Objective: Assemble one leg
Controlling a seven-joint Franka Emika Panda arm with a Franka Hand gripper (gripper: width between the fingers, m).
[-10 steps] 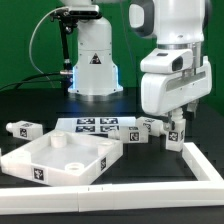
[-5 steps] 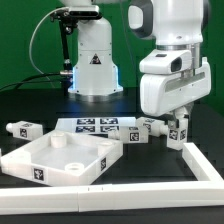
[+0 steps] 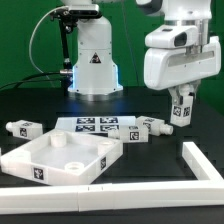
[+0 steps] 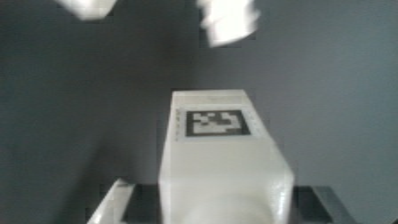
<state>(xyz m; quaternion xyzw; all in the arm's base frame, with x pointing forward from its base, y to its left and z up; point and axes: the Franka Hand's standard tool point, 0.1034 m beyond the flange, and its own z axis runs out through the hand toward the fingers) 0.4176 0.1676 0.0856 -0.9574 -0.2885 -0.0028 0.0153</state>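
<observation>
My gripper point(image 3: 181, 112) is shut on a leg point(image 3: 181, 110), a chunky white peg with a black-and-white tag, and holds it upright well above the table at the exterior view's right. In the wrist view the held leg point(image 4: 221, 150) fills the middle between the fingers point(image 4: 128, 200), tag facing the camera. Two more legs point(image 3: 146, 128) lie on the table below and left of the gripper, and another leg point(image 3: 24, 128) lies at the far left.
The large white square panel point(image 3: 60, 158) with holes lies at the front left. The marker board point(image 3: 95, 124) lies behind it. The long white L-shaped bar point(image 3: 190, 175) runs along the front and right. The robot base point(image 3: 93, 60) stands at the back.
The gripper has risen with the leg, lifting it from table level beside the other legs to well above them.
</observation>
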